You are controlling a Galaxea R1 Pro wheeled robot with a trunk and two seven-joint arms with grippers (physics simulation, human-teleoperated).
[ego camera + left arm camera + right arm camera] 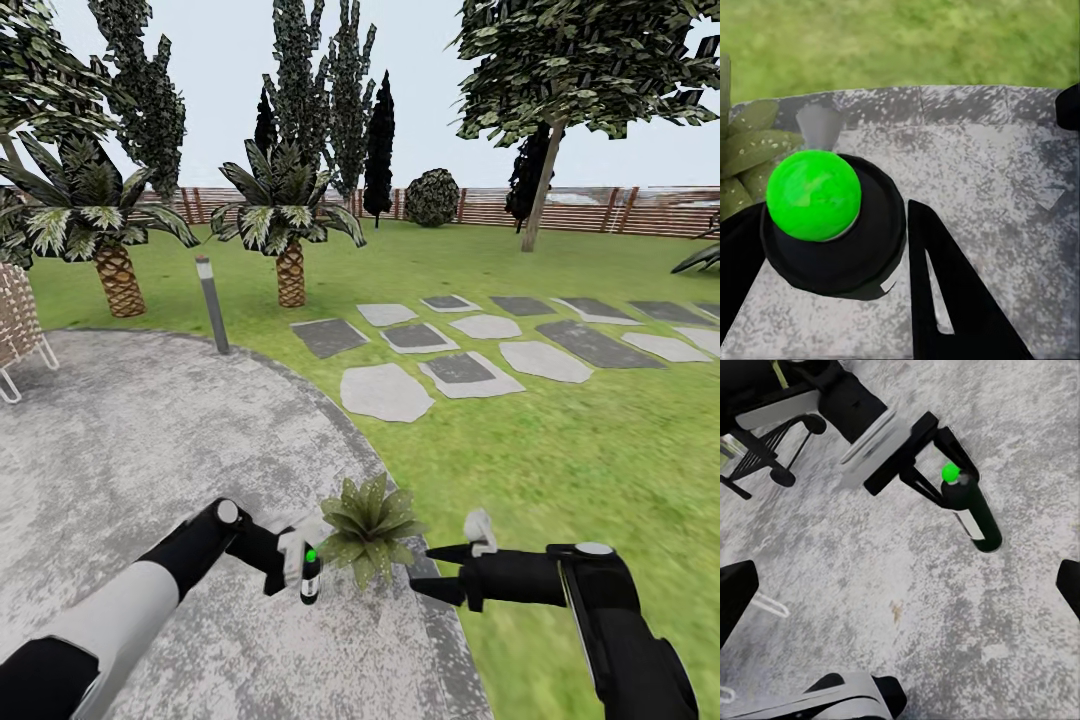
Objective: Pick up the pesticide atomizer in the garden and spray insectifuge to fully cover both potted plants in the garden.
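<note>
**Atomizer in hand, held beside the first plant**

Both arms fill the foreground of the head view. L gripper (pixel 303 566) is clamped on the pesticide atomizer (pixel 311 578), which hangs roughly upright off the paving, bright green cap up, just beside a potted plant (pixel 372 522) at the rim of the grey patio (pixel 130 440). Right wrist view confirms it: fingers pinch the bottle's neck w/ the white label band below. R gripper (pixel 432 573) points at the plant from the other side, holds nothing; its fingers sit at opposite edges of its own wrist view, so jaws wide apart.

Progress, as I judge it: pickup done, bottle in position for plant no. 1. No spray visible on the leaves, so can't tell if any coverage has begun. Second plant yet to be found and sprayed.

Containers: atomizer is opaque dark green, fill level can't be seen. No pot shows under the plant; leaves seem to sit straight on the patio edge.
</note>
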